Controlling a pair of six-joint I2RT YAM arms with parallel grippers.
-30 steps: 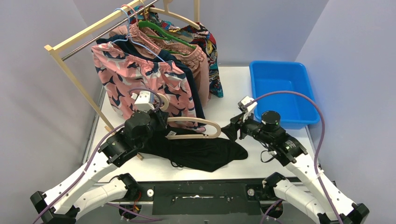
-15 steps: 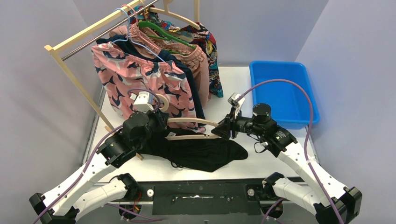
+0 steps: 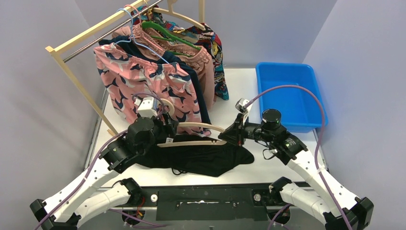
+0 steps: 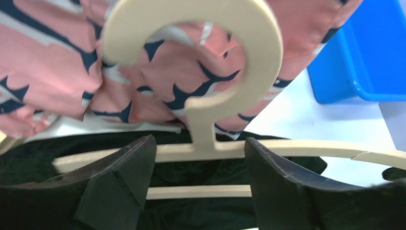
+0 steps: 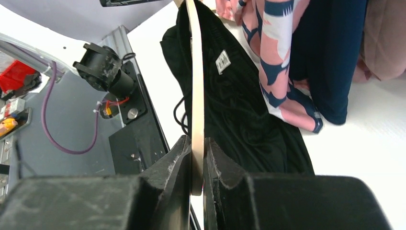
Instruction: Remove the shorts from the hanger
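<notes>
The right claw point(image 5: 196, 143), apart from the cream hanger point(image 3: 191, 142) a second ago, is now clamped on its tip while the left claw point(image 4: 200, 143) is spread astride the neck, so the black shorts point(image 3: 201, 158), slumped on the bench point(image 3: 230, 103) beneath, can probably be drawn off.

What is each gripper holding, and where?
The right gripper clamps the cream wooden hanger at one arm's end; left gripper straddles its neck, fingers spread.
</notes>
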